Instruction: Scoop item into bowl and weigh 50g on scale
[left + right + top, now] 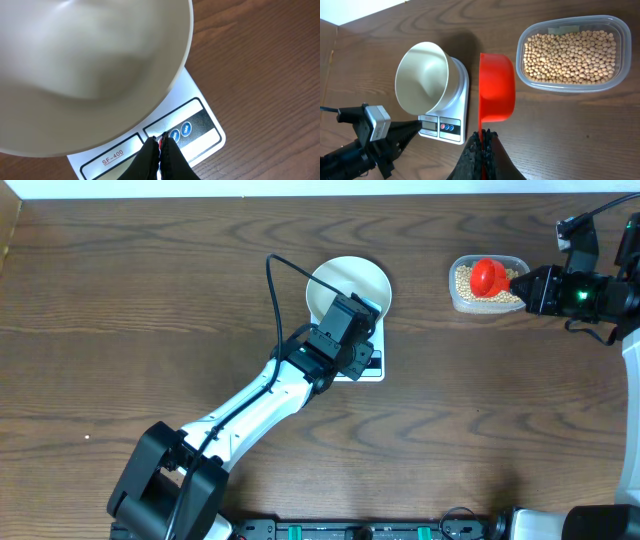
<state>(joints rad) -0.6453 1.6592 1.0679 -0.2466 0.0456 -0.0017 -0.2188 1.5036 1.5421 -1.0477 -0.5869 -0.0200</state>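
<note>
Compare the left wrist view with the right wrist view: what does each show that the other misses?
Left wrist only: the SF-400 label on the scale, readable close up. Right wrist only: the red scoop, held in the shut right jaws, and the clear tub of beans. Both: the empty white bowl sitting on the scale.

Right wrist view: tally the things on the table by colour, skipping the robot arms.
White: 2, the bowl and the scale
Red: 1, the scoop
Clear: 1, the tub holding tan beans
Total: 4
</note>
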